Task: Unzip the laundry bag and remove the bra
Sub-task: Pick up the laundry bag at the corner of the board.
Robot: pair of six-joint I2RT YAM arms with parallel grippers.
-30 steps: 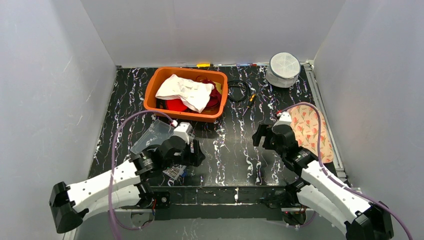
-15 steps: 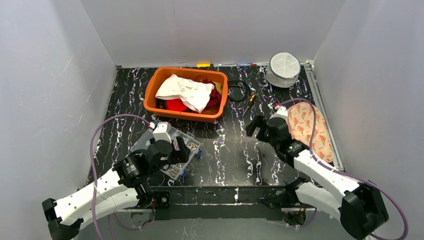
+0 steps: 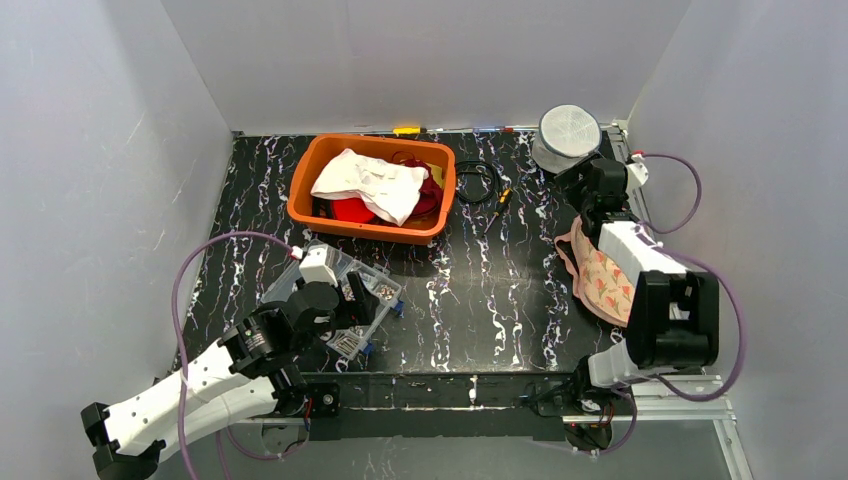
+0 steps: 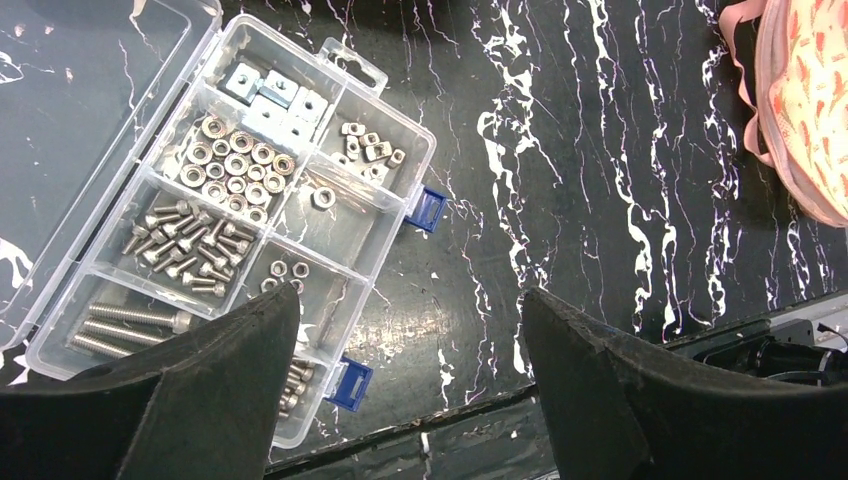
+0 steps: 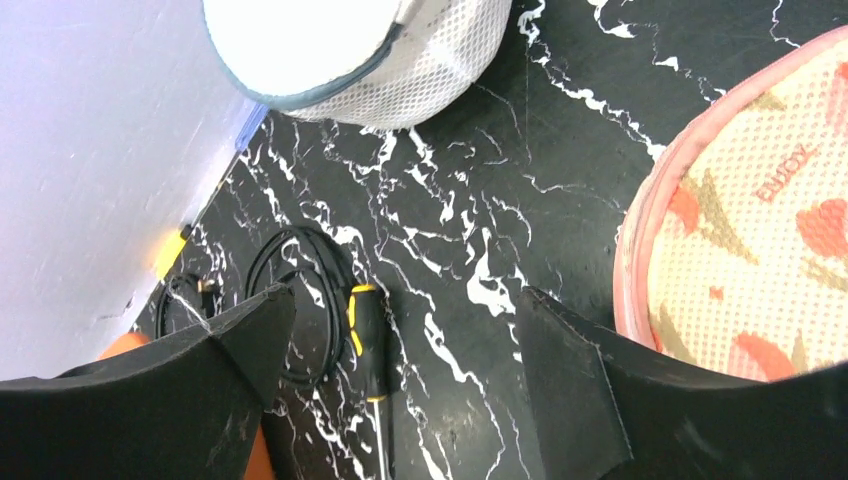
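Right arm has swung to the laundry bag, worktop's far-right corner; both arms' jaws wide, empty; seek its zipper.

Taking the middle of the table as our dial, with twelve at the far wall, we find the tub at eleven o'clock, with clothes heaped in it. The laundry bag stands at one o'clock, in the far right corner. Between tub and bag lies a coiled cable, with a screwdriver just beside it at its four o'clock. A flat flower-patterned fabric piece lies at three o'clock along the right edge, apart from the bag. At eight o'clock we see a compartment box, open, with screws and nuts in separate compartments.
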